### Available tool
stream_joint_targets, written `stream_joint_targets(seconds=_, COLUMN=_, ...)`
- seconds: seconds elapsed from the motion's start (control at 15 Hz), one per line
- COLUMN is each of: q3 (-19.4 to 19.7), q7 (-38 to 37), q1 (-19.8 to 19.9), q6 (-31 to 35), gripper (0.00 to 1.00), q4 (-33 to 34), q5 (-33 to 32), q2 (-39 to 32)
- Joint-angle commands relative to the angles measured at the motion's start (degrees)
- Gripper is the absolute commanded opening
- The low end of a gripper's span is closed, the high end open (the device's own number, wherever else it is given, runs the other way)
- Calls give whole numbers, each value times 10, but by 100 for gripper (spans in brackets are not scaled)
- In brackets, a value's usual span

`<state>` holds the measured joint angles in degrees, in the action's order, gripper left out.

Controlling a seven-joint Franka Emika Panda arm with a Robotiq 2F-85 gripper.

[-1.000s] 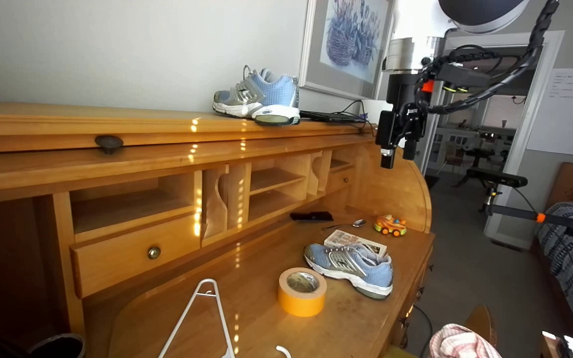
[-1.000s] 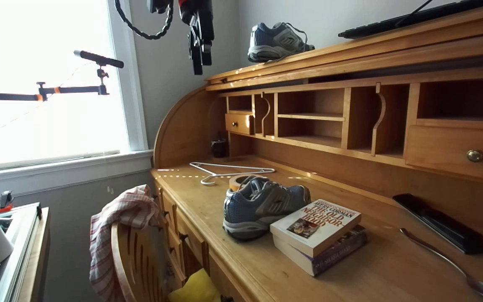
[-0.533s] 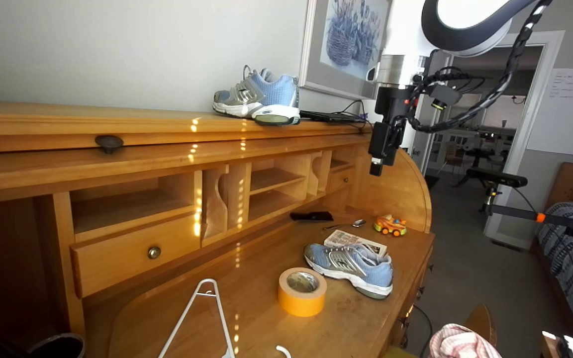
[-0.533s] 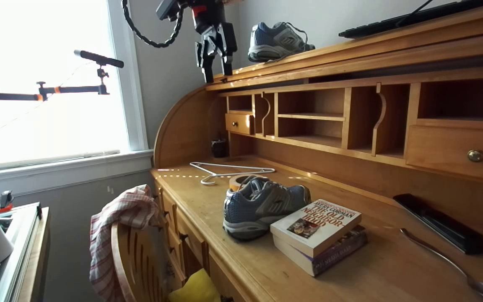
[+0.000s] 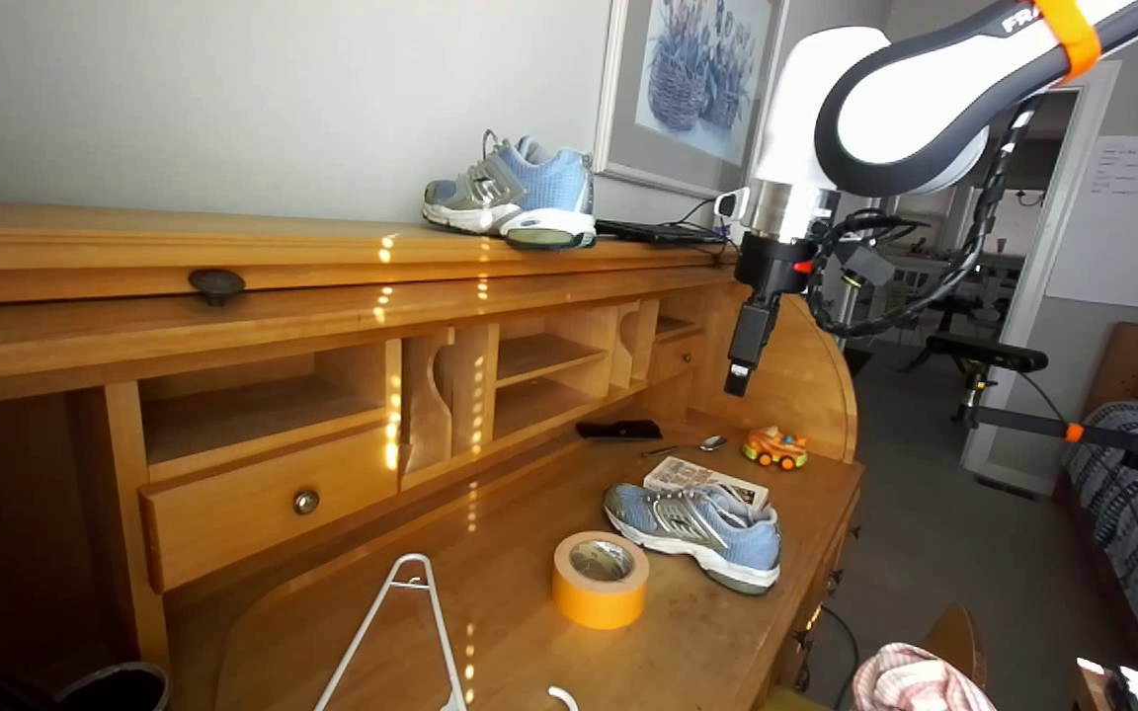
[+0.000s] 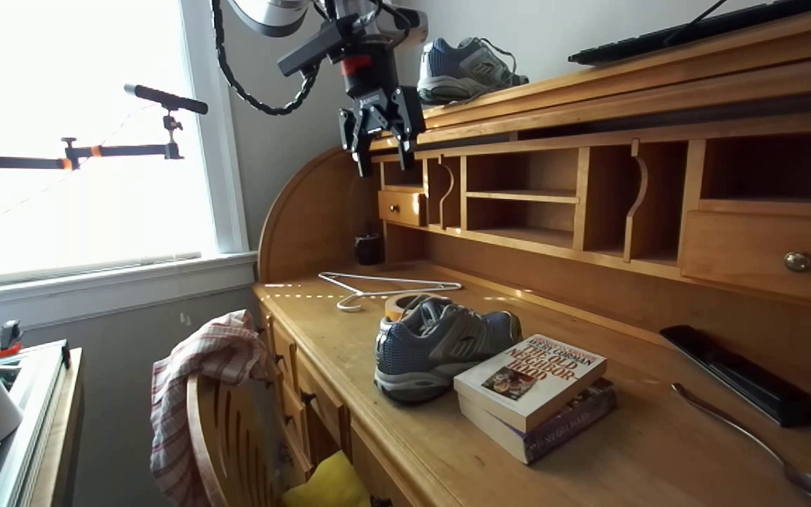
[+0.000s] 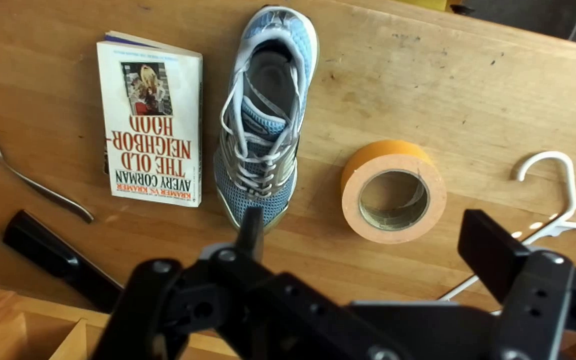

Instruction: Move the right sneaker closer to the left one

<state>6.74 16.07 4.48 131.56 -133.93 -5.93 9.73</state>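
Light flecks the wooden table (image 6: pixel 631 465), where one sneaker (image 6: pixel 444 345) lies beside paperbacks (image 6: pixel 529 387); its mate (image 5: pixel 534 193) stands on the upper ledge (image 5: pixel 312 235) (pale wall (image 5: pixel 233 109) behind). The tool (image 6: pixel 385 166) hangs above the table, jaws spread.

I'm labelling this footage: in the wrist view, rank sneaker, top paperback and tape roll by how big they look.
Largest to smallest:
1. Sneaker
2. Top paperback
3. Tape roll
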Motion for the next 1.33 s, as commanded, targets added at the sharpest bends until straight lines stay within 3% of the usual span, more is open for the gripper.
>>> stream_joint_targets(seconds=0.0, q3=1, q7=3, q1=1, q6=3, gripper=100, q4=-1, q5=3, q2=-5)
stream_joint_targets(seconds=0.27, q3=2, q7=3, q1=2, q6=10, gripper=100, q4=-2, q5=5, q2=-18)
stream_joint_targets(seconds=0.4, q3=5, q7=-6, q1=2, q6=-22, gripper=100, q4=-6, q5=27, q2=-13)
stream_joint_targets(seconds=0.73, q3=8, q7=-66, q1=10, q6=-45, gripper=100, q4=-1, q5=56, q2=-45)
stream_joint_targets(seconds=1.27, q3=18, q7=-49, q1=28, q6=-5, gripper=100, q4=14, q5=53, q2=-134)
